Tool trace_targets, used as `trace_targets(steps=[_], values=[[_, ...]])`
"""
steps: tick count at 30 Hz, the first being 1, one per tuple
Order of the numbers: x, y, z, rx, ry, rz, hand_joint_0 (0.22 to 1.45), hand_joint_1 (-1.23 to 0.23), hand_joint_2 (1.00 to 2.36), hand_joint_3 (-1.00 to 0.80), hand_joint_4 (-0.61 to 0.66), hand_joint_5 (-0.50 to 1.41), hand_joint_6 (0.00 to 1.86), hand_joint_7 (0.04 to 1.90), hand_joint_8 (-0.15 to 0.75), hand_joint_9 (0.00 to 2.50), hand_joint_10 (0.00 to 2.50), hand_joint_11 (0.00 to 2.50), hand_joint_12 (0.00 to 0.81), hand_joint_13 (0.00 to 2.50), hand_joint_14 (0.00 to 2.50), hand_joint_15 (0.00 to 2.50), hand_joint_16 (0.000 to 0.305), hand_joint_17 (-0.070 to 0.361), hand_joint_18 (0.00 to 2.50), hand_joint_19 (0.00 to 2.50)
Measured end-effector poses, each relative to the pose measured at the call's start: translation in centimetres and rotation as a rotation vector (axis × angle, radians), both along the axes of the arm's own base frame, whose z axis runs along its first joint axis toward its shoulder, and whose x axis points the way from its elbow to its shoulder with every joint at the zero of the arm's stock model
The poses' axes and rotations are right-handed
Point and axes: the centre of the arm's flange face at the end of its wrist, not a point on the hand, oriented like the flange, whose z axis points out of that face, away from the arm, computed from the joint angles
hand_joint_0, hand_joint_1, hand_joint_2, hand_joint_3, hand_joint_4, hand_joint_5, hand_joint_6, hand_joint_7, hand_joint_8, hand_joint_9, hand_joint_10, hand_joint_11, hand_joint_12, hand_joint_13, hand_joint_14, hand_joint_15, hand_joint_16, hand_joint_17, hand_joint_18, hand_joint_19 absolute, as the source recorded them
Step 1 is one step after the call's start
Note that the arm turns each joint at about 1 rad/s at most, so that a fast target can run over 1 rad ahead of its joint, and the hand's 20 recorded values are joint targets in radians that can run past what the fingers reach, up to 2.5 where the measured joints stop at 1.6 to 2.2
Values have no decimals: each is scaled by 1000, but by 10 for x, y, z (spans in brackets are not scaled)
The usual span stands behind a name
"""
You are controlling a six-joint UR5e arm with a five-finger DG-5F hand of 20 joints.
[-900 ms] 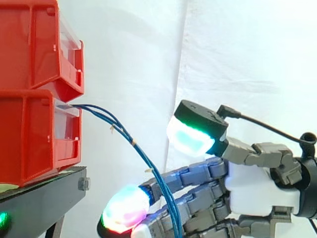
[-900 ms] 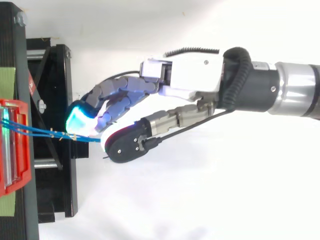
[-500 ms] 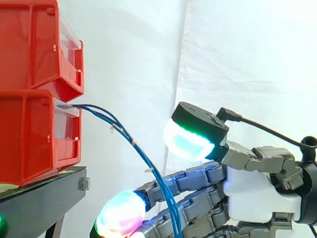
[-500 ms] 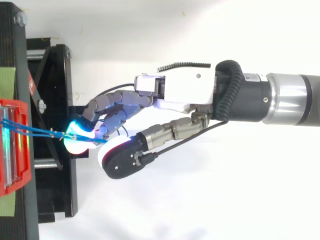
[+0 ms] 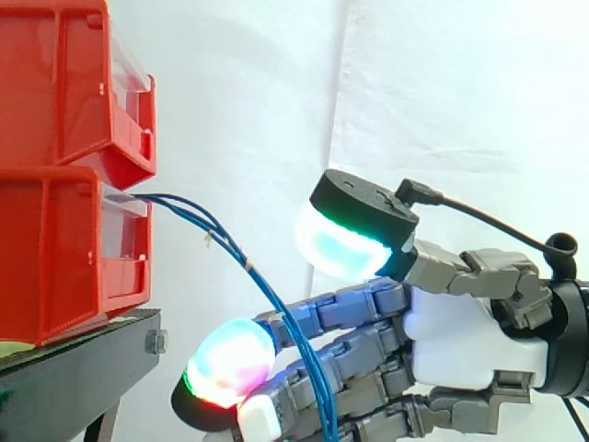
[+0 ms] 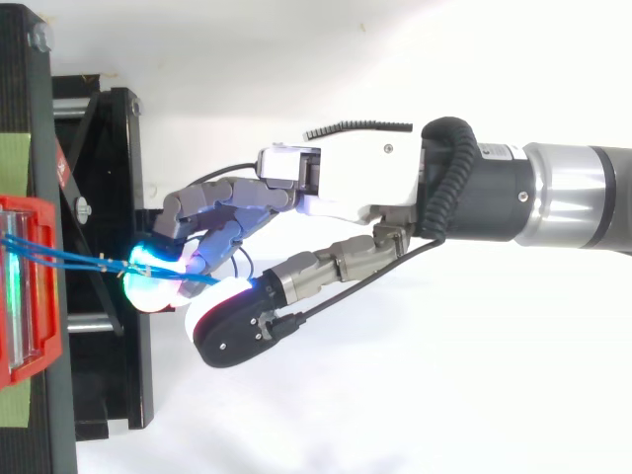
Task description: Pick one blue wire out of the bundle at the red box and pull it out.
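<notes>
Thin blue wires (image 5: 248,262) arc smoothly out of the lower glossy red plastic box (image 5: 64,249) and droop across the gently bent fingers (image 5: 350,308) of the hand (image 5: 460,336), which is open with its thumb spread apart.

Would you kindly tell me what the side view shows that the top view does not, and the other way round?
The side view gives the height: the upper red bin stacked on the lower red bin, with the blue wires leaving the lower one and arcing down across the hand. The top view gives the layout from above: the arm's silver sleeve behind the wrist, and the black stand with its crossbars. Both share the blue wires reaching the hand, and the black stand.
</notes>
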Motion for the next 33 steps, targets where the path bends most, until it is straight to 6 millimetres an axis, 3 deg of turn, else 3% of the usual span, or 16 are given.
trace_targets(steps=[2, 3, 10, 33], values=[[2, 0, 3, 1, -6, 0, 545, -579, 1015, -337, 278, -165, 552, 1248, 341, 644, 7, 262, 428, 411, 4, 112, 59, 132, 557, 352], [2, 0, 4, 1, -9, 1, 555, -591, 1015, -318, 281, -181, 627, 1125, 340, 649, 7, 278, 428, 420, 4, 114, 58, 130, 565, 354], [4, -1, 8, 1, -12, 5, 583, -616, 1021, -227, 266, -221, 799, 928, 344, 684, 9, 353, 429, 478, 5, 152, 56, 126, 592, 362], [4, -4, 11, -1, -16, 21, 586, -663, 1023, -156, 267, -215, 886, 901, 355, 737, 11, 415, 431, 520, 7, 184, 56, 125, 618, 392]])
